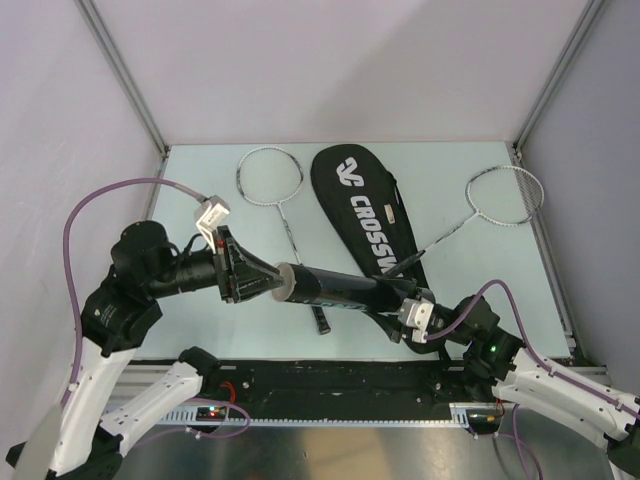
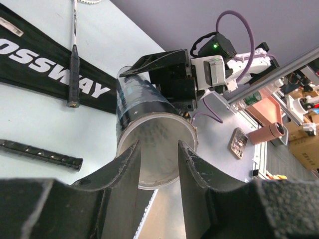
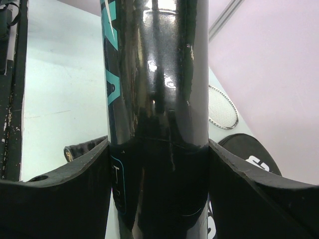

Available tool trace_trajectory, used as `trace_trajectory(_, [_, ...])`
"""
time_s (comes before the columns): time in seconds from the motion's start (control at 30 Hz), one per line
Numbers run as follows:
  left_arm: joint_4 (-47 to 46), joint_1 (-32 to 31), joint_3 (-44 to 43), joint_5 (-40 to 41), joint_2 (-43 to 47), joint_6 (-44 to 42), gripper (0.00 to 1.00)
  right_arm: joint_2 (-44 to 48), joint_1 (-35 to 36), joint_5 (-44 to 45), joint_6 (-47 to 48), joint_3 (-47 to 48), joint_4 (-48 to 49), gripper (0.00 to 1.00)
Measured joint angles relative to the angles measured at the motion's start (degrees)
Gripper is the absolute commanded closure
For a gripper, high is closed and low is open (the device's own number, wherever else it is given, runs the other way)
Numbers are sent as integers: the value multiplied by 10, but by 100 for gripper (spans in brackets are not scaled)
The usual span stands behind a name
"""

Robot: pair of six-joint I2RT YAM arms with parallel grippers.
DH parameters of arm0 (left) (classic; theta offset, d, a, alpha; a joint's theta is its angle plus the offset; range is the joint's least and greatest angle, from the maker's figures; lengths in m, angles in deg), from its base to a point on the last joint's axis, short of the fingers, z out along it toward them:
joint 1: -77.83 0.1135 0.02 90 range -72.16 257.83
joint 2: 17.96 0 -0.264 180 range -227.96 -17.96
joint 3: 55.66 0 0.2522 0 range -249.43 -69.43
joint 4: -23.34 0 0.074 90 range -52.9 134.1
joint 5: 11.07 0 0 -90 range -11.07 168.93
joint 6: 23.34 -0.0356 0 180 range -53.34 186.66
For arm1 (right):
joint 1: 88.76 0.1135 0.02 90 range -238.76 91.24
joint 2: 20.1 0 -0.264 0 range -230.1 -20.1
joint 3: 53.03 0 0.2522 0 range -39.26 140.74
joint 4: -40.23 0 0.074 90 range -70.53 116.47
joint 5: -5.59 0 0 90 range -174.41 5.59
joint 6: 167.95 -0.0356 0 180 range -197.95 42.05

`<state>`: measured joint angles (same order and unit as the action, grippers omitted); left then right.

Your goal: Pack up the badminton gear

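The black tube point(image 1: 340, 290) is held at a slant above the tabletop point(image 1: 200, 180), just in front of the narrow end of the bag point(image 1: 365, 205). It is clamped at the end away from its mouth by the right gripper point(image 1: 400, 303), whose fingers point(image 3: 65, 189) are pressed against both of its sides. The open mouth is faced by the left gripper point(image 1: 265, 280), left of the bag. Its fingers point(image 2: 124, 174) are set partly apart, and nothing is seen between them.

No shuttlecocks are seen on the tabletop. Whether they lie inside the tube cannot be told from its greyish interior.

The left-hand racquet point(image 1: 288, 228) lies just left of the bag, unpacked. The right-hand racquet point(image 1: 450, 235) lies right of the bag, with its handle resting across the bag's lower part. The bag lies flat.

The task is judged to be in an early-to-middle stage. The tube is being handled, while both racquets and the tube itself are yet to be stowed in the bag.
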<state>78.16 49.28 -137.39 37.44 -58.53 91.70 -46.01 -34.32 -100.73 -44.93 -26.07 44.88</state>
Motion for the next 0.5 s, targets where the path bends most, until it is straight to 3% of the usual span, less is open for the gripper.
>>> trace_trajectory(0.5, [3,5,12,19,-31,-23,67,-49,-5,9,-4,0,10,99])
